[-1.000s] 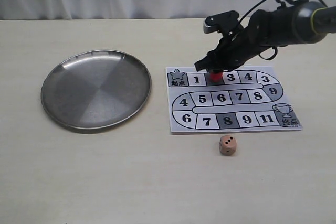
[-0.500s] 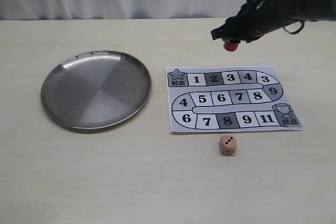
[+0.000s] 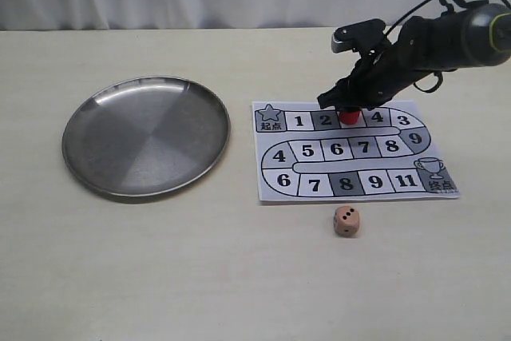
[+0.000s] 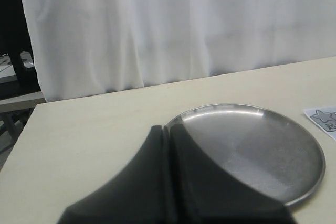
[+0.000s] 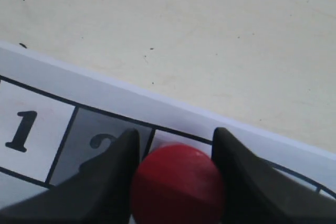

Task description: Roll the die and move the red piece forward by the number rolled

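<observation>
The red piece is held by the right end effector, clamped between its two fingers; the fingers are closed only as far as the width of the piece, one on each side. The long axis of the piece stands upright, and the fingers come down along it from above. So the piece lies directly under the end effector, not to any side of it.

In the right wrist view the red piece is over the square next to the grey square 2 on the board; in the exterior view this is the place between 2 and 4 in the top row. Whether its base already touches the paper, I cannot tell.

The die rests on the surface just in front of the board, well apart from both arms; its top seems to show two pips, but it is small.

The left end effector is closed and empty, near the plate; the right arm is clearly the nearer one. I judge that the next move depends on lowering straight down and opening.
</observation>
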Available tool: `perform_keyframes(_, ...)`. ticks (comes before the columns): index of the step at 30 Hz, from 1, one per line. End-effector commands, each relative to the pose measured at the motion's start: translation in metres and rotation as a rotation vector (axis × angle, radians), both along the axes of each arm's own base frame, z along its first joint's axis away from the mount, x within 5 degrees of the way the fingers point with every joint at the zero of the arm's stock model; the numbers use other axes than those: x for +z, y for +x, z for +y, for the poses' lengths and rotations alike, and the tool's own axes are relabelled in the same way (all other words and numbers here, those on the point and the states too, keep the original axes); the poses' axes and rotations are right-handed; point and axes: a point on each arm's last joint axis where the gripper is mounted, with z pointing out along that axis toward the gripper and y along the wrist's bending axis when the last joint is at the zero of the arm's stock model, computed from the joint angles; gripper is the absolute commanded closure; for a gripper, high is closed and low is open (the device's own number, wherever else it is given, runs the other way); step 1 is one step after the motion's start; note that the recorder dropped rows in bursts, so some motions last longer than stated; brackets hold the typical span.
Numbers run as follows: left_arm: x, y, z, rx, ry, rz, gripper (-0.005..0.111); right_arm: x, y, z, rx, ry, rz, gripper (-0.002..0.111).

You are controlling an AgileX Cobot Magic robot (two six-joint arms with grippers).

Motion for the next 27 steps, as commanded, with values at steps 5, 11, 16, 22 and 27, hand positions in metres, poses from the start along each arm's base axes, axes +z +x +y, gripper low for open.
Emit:
perform_keyframes(5, 0.0, 0.0, -0.001, -0.01, -0.001, -0.01, 0.107, -0.008, -0.004, -0.003, -0.012, -0.007, 0.062, 0.104)
perform_keyframes(11, 0.0, 0.0, -0.001, -0.01, -0.001, -0.01, 0.107, -0.008, -0.003, -0.003, -0.023, -0.001, 0.053, 0.087)
perform_keyframes(16, 0.0, 0.0, -0.001, -0.01, -0.001, -0.01, 0.107, 0.004, -0.001, -0.004, -0.038, 0.012, 0.015, 0.047)
perform_keyframes(22, 0.0, 0.0, -0.001, -0.01, -0.001, -0.01, 0.107, 0.105, -0.012, -0.02, -0.066, 0.044, -0.195, 0.045)
perform_keyframes(27, 0.0, 0.0, -0.001, -0.01, -0.001, -0.01, 0.107, 0.221, -0.078, -0.03, -0.043, 0.053, -0.471, 0.103)
